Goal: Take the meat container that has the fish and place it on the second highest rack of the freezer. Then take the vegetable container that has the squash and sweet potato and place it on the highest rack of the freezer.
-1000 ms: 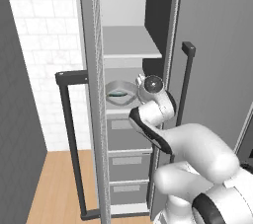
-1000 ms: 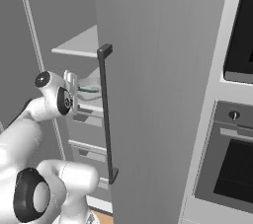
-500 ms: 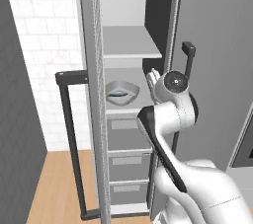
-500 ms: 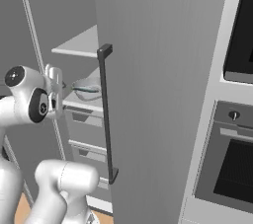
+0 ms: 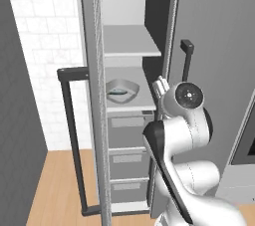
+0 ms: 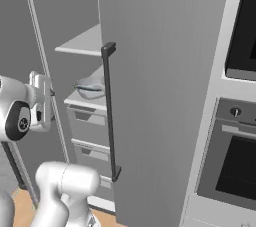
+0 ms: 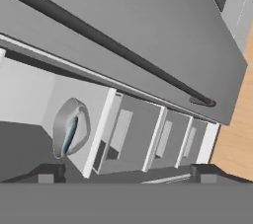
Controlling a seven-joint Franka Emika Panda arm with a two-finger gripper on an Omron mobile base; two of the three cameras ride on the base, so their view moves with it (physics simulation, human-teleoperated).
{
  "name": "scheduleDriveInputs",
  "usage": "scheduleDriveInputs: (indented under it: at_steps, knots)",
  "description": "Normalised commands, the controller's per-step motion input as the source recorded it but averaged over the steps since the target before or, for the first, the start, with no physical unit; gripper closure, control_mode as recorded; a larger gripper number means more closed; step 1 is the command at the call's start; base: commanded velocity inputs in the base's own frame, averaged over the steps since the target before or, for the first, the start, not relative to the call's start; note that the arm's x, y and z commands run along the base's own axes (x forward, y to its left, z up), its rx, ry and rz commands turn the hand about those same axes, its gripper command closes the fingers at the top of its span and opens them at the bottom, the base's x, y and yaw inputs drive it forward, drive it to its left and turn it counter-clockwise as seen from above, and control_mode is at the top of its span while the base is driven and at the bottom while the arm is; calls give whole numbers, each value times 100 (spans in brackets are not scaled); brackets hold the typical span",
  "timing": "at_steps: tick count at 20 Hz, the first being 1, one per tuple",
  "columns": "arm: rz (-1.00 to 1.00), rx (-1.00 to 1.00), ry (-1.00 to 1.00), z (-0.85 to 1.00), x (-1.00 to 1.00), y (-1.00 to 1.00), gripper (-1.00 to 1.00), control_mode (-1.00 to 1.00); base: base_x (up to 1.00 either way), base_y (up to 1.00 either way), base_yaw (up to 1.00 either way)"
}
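Observation:
The meat container, a light-grey tub holding the small fish, sits on the lower of the freezer's two pale shelves. Above it is the highest rack, bare. My gripper hangs open at the shelf's right front corner, apart from the tub, with nothing between its fingers. The hand view is rolled sideways: the tub lies at lower left and the gripper has both tips spread wide. From the right, the tub shows beyond the gripper. The tray of squash and sweet potato is out of view.
Three grey drawers stack under the lower shelf. The open left door and its dark handle stand left of the opening. The right door's bar handle is close to my arm. An oven stands at the right, over wooden floor.
My hand has drawn back from the tub toward the shelf's front right. The tub stays on the lower shelf, released. The base has moved back slightly.

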Motion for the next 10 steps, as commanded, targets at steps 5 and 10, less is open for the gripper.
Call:
scheduleDriveInputs:
  at_steps: [5, 10]
  knots:
    - [0, 0, 0, 0, 0, 0, -100, 100, -81, -33, -37]
    - [0, 0, 0, 0, 0, 0, -100, 100, 22, -100, -40]
